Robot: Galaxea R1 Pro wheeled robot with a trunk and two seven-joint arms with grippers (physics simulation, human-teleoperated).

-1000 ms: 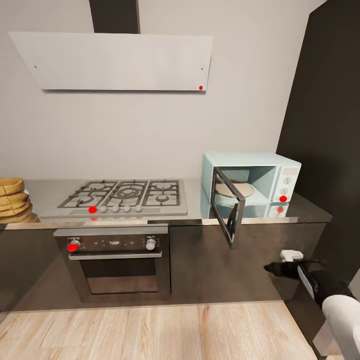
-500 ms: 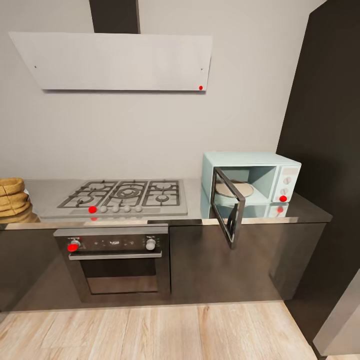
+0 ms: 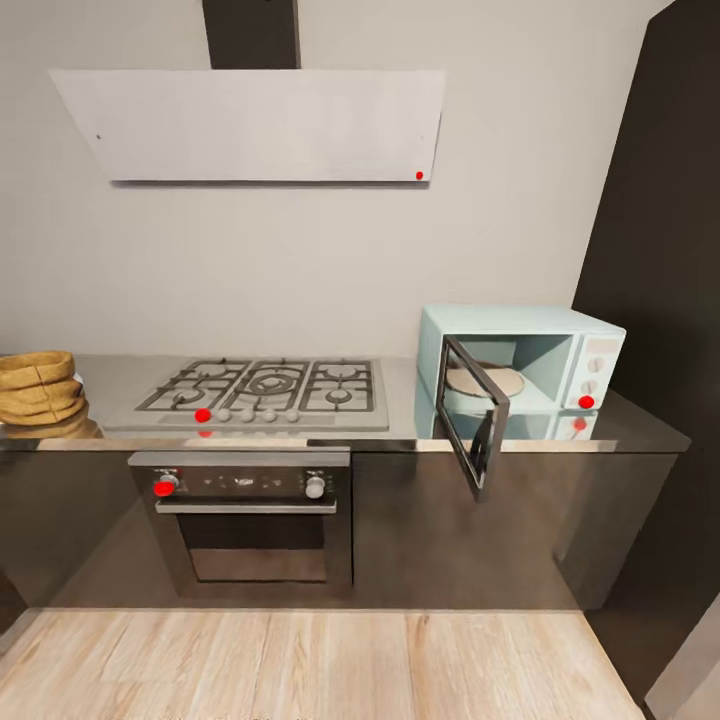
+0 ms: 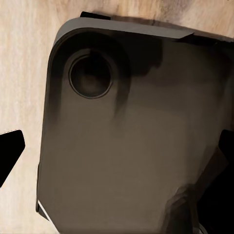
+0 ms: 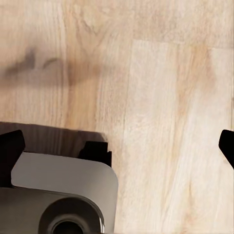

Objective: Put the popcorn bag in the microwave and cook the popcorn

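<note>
Head cam: microwave point(image 3: 520, 365) door open, popcorn bag point(image 3: 38, 388) on countertop point(image 3: 400, 425); wrist cams: both end effectors point(image 4: 117, 146) point(image 5: 117, 146) apart.

glossy steel-like countertop point(image 3: 400, 425), burlap-like popcorn bag point(image 3: 38, 388), wood floor point(image 3: 300, 660)

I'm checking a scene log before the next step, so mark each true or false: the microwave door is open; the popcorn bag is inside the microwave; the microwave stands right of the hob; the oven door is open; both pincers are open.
1. The microwave door is open. True.
2. The popcorn bag is inside the microwave. False: it sits on the countertop, at its left end.
3. The microwave stands right of the hob. True.
4. The oven door is open. False: it is shut.
5. The left pincer and right pincer are open. True.
</note>
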